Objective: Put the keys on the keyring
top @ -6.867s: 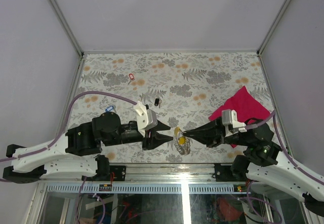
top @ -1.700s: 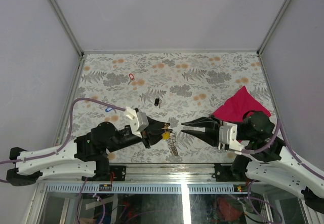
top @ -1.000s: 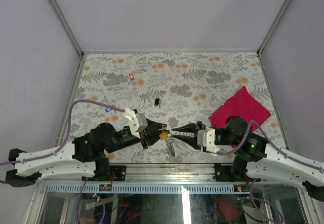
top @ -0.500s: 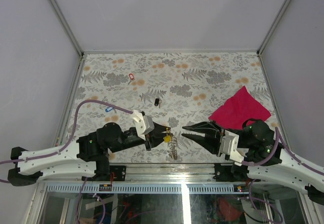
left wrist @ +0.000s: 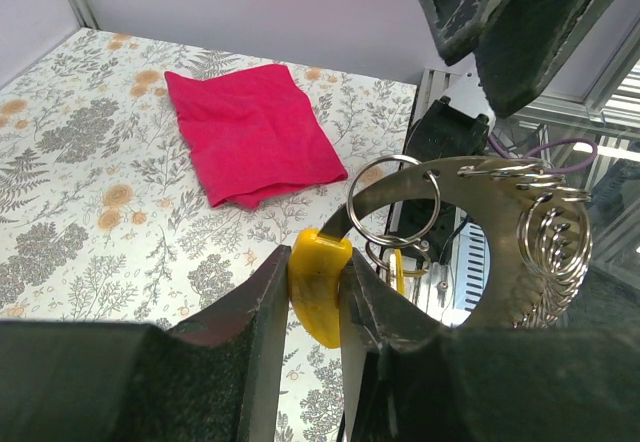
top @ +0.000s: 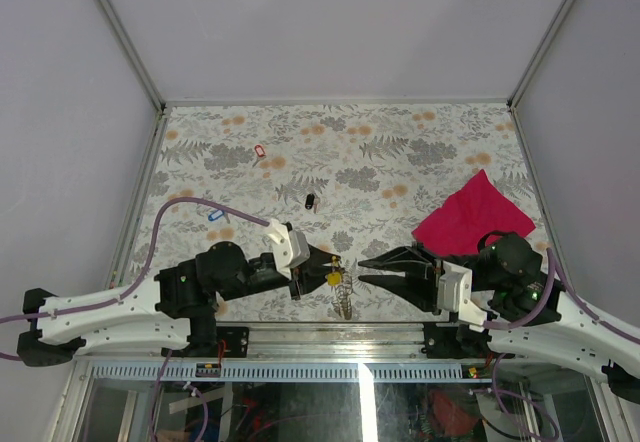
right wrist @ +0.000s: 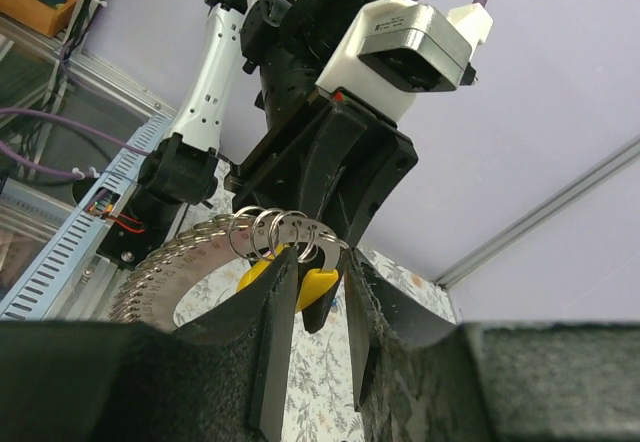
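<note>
- left gripper (top: pixel 322 268): at the near edge of the table (top: pixel 400 152), left of centre, pointing right; clamped shut on the yellow piece (left wrist: pixel 318 282) of the keyring (left wrist: pixel 480 177).
- keyring: held clear of the table between the two grippers, hanging just right of and below the left fingers (left wrist: pixel 262 312). Flat silvery band, with a few small split rings (left wrist: pixel 393 202) threaded near the yellow piece and a tight stack of further rings (left wrist: pixel 553 247) at the other end.
- yellow piece: pinched edge-on between both left finger pads, upper end touching the band.
- right gripper (top: pixel 362 271): just right of the keyring, pointing left at it; fingers spread apart, nothing gripped, a small gap to the ring in the top view.
- red key (top: pixel 259 151): flat on the table, far left.
- black key (top: pixel 310 201): on the table near centre, beyond the left gripper, well apart from it.
- blue key (top: pixel 213 215): on the table at the left, on the far side of the left arm.
- magenta cloth (top: pixel 475 212): spread flat on the right side of the table, beyond the right arm, well apart from the keys.
- any key already on the ring: cannot tell.
</note>
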